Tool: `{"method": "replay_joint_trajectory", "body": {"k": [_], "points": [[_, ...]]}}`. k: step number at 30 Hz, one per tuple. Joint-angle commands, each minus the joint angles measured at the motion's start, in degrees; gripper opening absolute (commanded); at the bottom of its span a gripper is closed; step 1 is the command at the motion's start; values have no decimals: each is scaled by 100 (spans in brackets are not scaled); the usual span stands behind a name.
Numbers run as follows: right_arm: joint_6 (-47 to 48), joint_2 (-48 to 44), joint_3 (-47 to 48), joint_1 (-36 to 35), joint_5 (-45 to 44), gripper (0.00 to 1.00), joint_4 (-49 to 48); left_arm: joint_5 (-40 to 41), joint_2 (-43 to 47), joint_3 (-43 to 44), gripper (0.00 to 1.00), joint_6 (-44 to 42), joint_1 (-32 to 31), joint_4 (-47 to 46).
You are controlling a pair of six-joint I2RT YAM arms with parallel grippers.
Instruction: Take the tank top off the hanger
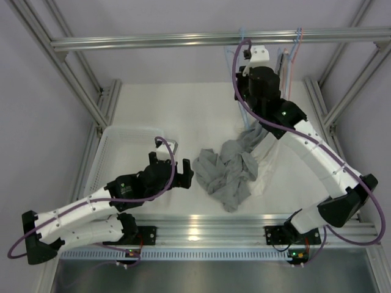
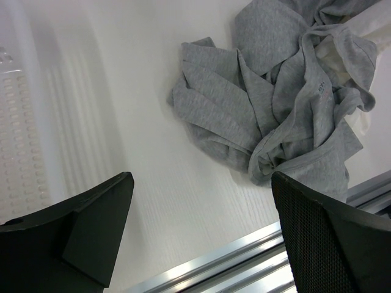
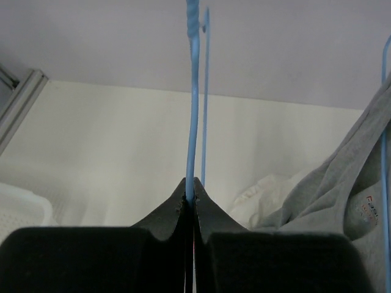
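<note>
On the white counter (image 1: 159,104) the grey tank top (image 1: 227,173) slumps. The right claw (image 3: 190,189) clenches the blue hanger (image 3: 193,110) aloft, while the left claw (image 1: 178,171) gapes just left of the cloth, likely to tug it free.

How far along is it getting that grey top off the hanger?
Mostly done: the tank top lies heaped on the table. In hand: the right fingers pinch the blue hanger, left fingers open beside the heap. Left: one edge still seems draped on the hanger.
</note>
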State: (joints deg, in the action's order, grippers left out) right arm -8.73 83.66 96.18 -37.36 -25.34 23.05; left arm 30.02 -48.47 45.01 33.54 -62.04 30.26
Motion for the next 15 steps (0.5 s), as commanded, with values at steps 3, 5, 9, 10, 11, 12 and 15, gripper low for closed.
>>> {"method": "replay_joint_trajectory", "body": {"k": [3,5,9,10,11,12,15], "points": [[-260,-148,-344,36,196,0,-64,-93,74,227,99,-84,-19,-11],[-392,-244,-512,36,266,0,-107,-93,39,227,99,-58,-19,-11],[-559,-368,-846,19,267,0,-283,-154,-101,279,99,-23,-19,-20],[-559,-376,-838,27,302,0,-292,-172,-128,297,99,-23,-19,-12],[-559,-385,-829,10,319,9,-292,-242,-154,306,99,-32,-19,-20],[-568,-394,-829,19,380,29,-292,-286,-206,341,99,-49,-19,-38],[-603,-613,-881,19,653,96,-292,-531,-355,376,99,-180,-19,-265]]}}
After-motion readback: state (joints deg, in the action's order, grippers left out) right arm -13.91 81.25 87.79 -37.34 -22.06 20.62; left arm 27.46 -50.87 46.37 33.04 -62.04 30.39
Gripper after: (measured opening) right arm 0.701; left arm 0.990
